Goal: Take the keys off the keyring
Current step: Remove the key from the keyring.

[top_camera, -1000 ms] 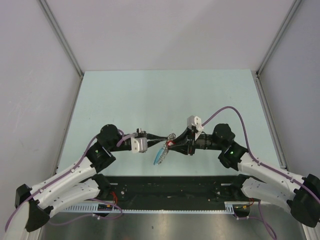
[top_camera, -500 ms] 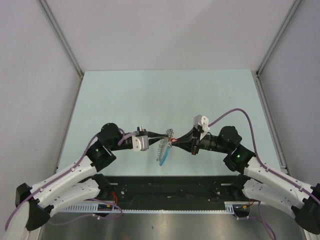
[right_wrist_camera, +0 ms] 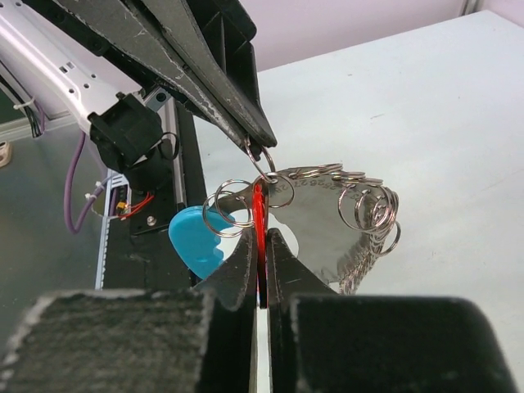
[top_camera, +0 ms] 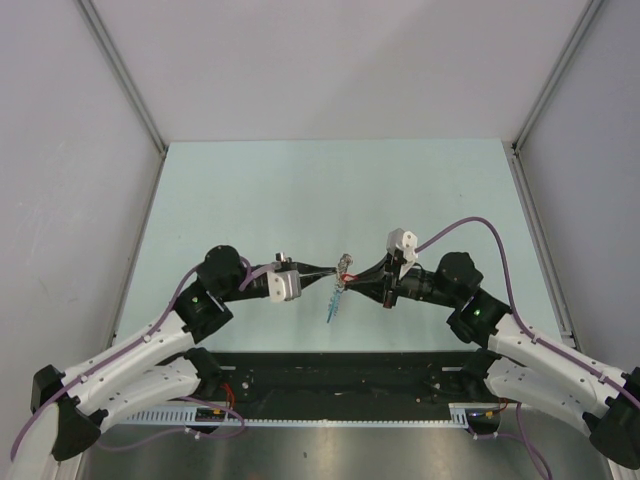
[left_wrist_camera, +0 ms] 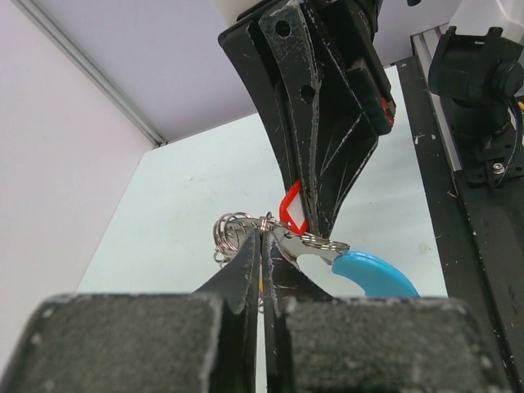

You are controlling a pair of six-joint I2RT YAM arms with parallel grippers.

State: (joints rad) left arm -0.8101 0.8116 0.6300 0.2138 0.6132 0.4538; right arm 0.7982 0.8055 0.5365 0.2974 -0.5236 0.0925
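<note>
Centrally, both arms bent elbows-out, wrists level, tips meeting mid-frame above table (top_camera: 300, 190). Jaws pressed together: left gripper (left_wrist_camera: 262, 239) pinching keyring (left_wrist_camera: 232, 229), right gripper (right_wrist_camera: 260, 239) pinching red-headed key (right_wrist_camera: 259, 205).

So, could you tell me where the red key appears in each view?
Top external: red key near the centre, tiny.
Left wrist: red key near the centre, seen broadside.
Right wrist: red key at centre, edge-on, a thin red strip.
Shared landmark: the blue arc beside it.
</note>
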